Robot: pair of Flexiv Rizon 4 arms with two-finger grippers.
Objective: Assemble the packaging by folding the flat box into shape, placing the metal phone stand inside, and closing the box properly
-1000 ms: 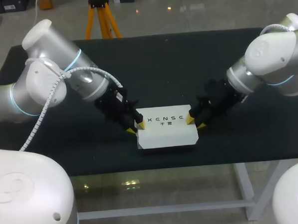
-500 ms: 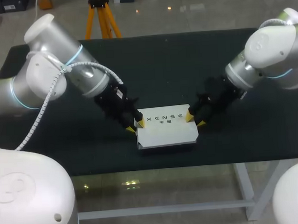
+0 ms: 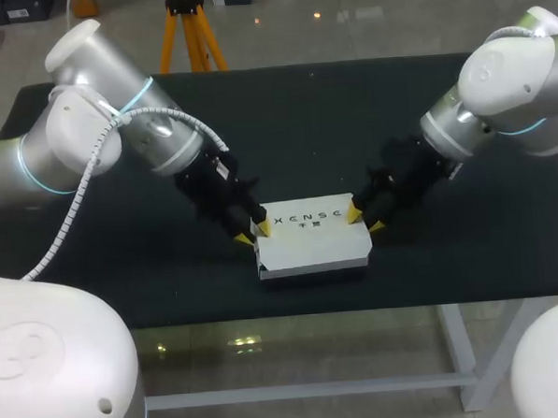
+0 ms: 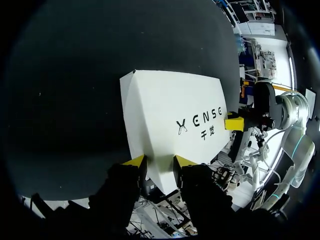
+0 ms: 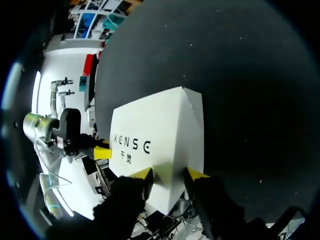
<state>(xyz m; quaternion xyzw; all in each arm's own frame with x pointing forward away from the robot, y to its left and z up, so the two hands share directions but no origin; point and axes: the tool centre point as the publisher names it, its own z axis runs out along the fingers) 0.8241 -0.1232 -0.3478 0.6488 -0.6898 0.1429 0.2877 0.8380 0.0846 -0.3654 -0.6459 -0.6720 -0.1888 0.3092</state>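
A wide table (image 3: 330,103) stands before me — its top covered in dark, matte cloth — and pale metal legs (image 3: 462,354) with a crossbar (image 3: 298,391) show beneath its near edge.

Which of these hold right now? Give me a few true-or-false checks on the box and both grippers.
1. The white box rests on the black table with its printed face up. True.
2. The box is a flat, unfolded sheet. False: it is folded into shape, with side walls showing.
3. The left gripper is at the box's left end and the right gripper at its right end. True.
4. Both grippers are parked at the table's side edges, well clear of the box. False: each sits right at one of the box's far corners.
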